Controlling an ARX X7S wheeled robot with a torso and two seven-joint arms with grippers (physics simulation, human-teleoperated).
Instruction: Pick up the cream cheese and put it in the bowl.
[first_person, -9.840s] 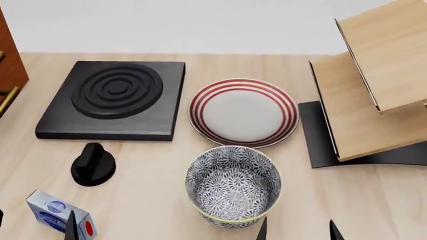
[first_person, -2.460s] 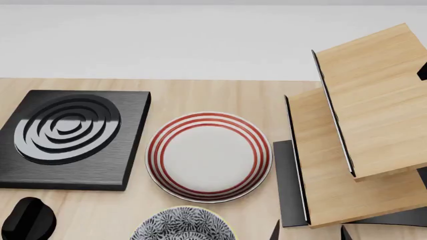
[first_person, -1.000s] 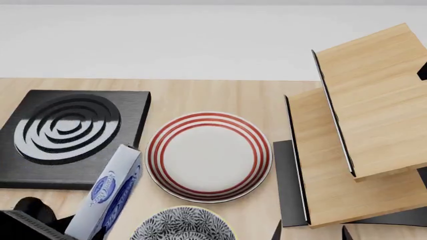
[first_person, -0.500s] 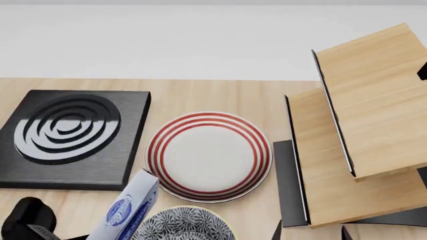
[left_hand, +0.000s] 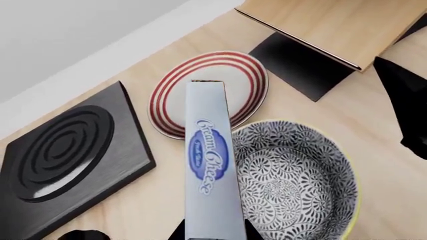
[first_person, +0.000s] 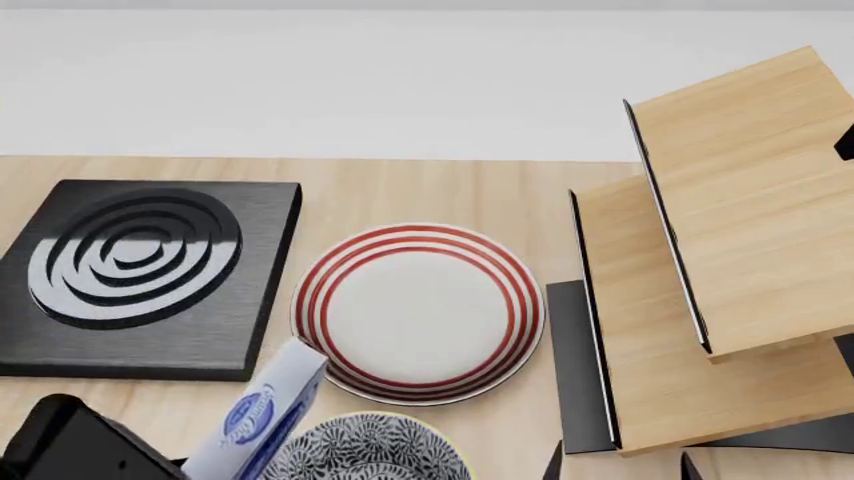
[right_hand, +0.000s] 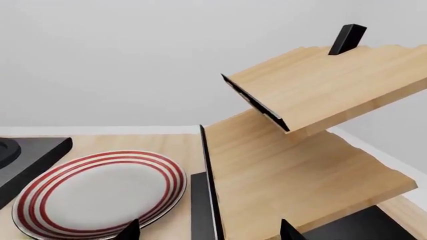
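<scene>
Left tool (left_hand: 212, 235) clenched on the cream cheese (left_hand: 212, 165), box held in the air, its far end over the near rim of the bowl (left_hand: 293, 177) and the red-ringed plate (left_hand: 208, 92). Bowl sits at the bench's (first_person: 400, 185) near edge, plate just behind it. Right tool (right_hand: 208, 231) fingertips spread, holding nothing.

A flat white plate with red rings (first_person: 418, 311) is lying at the centre of the head view on the light wooden table (first_person: 400, 190). A black square slab with raised concentric rings (first_person: 134, 272) is sitting at the left of the frame, just beside the plate. A tilted two-tier wooden shelf on a black base (first_person: 727, 270) is filling the right side.
</scene>
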